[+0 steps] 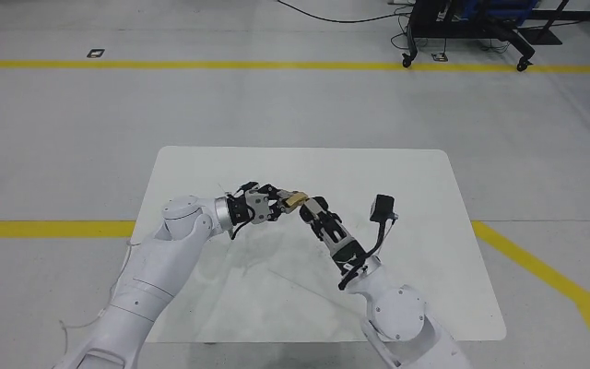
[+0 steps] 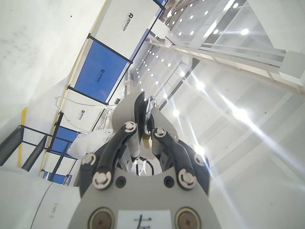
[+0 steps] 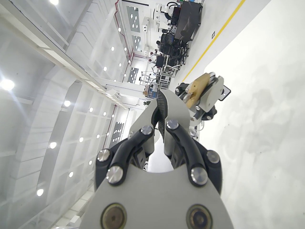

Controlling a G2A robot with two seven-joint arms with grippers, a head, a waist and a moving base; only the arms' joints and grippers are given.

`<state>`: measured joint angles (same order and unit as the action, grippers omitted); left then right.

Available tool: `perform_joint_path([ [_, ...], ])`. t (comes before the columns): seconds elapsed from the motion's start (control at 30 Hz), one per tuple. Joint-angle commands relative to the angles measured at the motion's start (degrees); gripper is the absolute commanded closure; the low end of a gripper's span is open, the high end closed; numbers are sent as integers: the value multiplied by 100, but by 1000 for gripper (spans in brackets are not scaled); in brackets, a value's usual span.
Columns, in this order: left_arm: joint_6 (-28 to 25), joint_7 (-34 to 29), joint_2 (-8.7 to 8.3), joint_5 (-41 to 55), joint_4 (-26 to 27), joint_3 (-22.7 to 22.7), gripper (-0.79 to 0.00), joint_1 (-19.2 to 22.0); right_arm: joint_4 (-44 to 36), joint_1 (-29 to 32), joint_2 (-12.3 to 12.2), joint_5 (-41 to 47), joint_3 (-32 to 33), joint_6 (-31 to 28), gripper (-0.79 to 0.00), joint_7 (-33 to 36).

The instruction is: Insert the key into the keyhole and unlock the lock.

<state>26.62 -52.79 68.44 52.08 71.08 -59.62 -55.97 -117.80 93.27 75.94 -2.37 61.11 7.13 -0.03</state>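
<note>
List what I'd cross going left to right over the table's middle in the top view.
left tool → brass padlock, gripped by that tool → right tool

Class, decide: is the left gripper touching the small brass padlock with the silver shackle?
Touching. In the left wrist view, the left gripper is clamped on the silver shackle of the brass padlock.

The padlock [image 1: 294, 198] was brass-yellow, its shackle [image 2: 150, 104] silver; the bench [image 1: 230, 175] white; the floor [image 1: 277, 101] grey with yellow stripes [image 1: 277, 65]; the left pincer [image 2: 145, 101] and right pincer [image 3: 161, 95] pale grey.
</note>
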Motion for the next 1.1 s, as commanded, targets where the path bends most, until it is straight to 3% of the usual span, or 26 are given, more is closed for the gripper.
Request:
perform_joint_path([
  [0.0, 2, -37, 9, 56, -37, 8, 0, 18, 122, -73, 15, -111, -61, 41, 0, -79],
  [0.3, -177, 64, 17, -49, -40, 5, 0, 37, 55, -55, 47, -216, -98, 21, 0, -304],
  [0.53, -430, 196, 20, -142, 50, -32, 0, 3, -214, 172, 23, -146, -70, -36, 0, -35],
  [0.67, -801, 217, 10, -330, 174, -80, 0, -33, -163, 123, 29, 740, 31, 176, -206, 544],
  [0.73, -923, 134, 7, -306, 201, -119, 0, -56, -101, 100, 26, 1163, 127, 309, -231, 794],
  [0.93, -1082, -34, -1, -446, 272, -116, 0, -90, 79, 16, 8, 2146, 444, 495, -212, 1409],
  [1.07, -1104, -87, -2, -526, 287, -103, 0, -86, 144, 0, -4, 2525, 600, 514, -157, 1590],
])
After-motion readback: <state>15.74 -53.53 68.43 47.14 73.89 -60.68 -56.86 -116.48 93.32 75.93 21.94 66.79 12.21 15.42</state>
